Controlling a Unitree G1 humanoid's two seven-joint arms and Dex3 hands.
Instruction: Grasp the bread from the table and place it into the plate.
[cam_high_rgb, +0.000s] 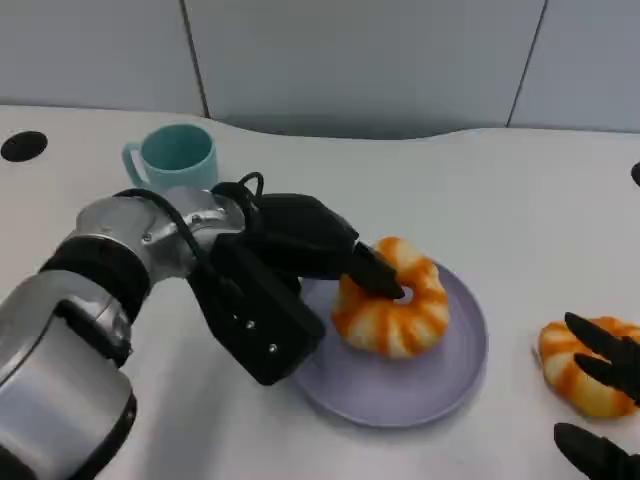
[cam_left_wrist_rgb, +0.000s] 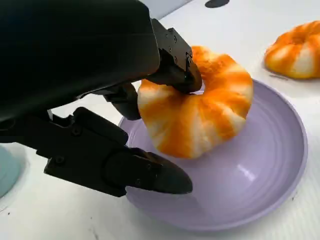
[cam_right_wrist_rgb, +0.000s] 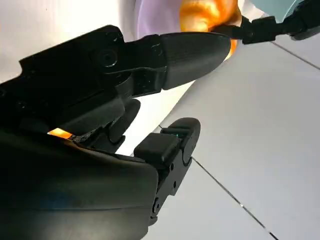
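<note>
Overhead, the white tabletop (cam_high_rgb: 520, 190) meets grey wall panels (cam_high_rgb: 360, 60); the left hand (cam_high_rgb: 300, 265) opens at the orange-and-white ring-shaped bread (cam_high_rgb: 395, 312) over the lilac round plate (cam_high_rgb: 400, 385). Its wrist view confirms fingers (cam_left_wrist_rgb: 175, 70) open. Right hand (cam_right_wrist_rgb: 130, 115): fingers spread, empty.

Left hand (cam_high_rgb: 300, 270) covers the near-left rim of the plate (cam_high_rgb: 455, 375) and the left flank of the bread (cam_high_rgb: 400, 310) in the head view; contact under the fingertip in the ring's hole is hidden. Right hand (cam_high_rgb: 605, 400) is cut off by the frame's right and bottom edges, and its fingers cover part of the second bread (cam_high_rgb: 575, 365). Right wrist view: own hand (cam_right_wrist_rgb: 150, 100) blocks most of the scene; bread (cam_right_wrist_rgb: 207, 15) cropped at the edge. Cup (cam_left_wrist_rgb: 7, 167) cropped in left wrist view.
</note>
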